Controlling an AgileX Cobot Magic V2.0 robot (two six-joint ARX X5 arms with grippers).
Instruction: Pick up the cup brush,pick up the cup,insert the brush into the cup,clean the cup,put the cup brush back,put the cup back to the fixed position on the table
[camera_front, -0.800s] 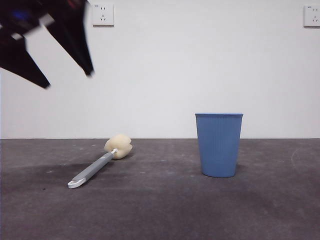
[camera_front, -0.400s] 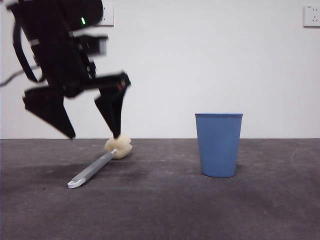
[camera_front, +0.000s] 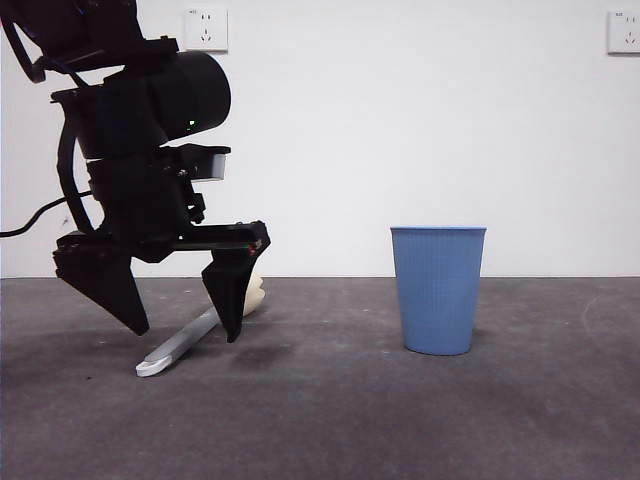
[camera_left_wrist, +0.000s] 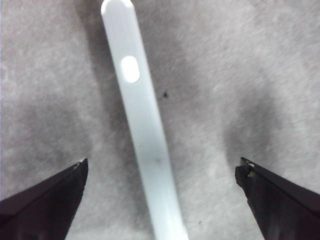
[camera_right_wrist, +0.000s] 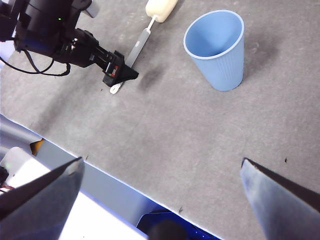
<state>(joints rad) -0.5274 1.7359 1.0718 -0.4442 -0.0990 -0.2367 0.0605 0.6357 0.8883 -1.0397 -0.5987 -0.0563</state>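
The cup brush (camera_front: 182, 345) lies flat on the table (camera_front: 330, 410) at the left, grey handle and white tip toward the camera, cream sponge head (camera_front: 255, 293) behind. My left gripper (camera_front: 185, 335) is open, low over the handle, one jaw on each side and not touching it. The left wrist view shows the pale handle (camera_left_wrist: 142, 125) running between the jaws. The light blue ribbed cup (camera_front: 437, 288) stands upright to the right. My right gripper (camera_right_wrist: 160, 175) is open, high above the table; its view shows the cup (camera_right_wrist: 216, 50), the brush (camera_right_wrist: 142, 40) and the left arm (camera_right_wrist: 60, 35).
A white wall with two sockets (camera_front: 206, 28) stands behind the table. The table's near edge (camera_right_wrist: 75, 150) shows in the right wrist view.
My left arm has come down from the upper left and its open jaws now straddle the brush handle near the table. The brush and cup have not moved.
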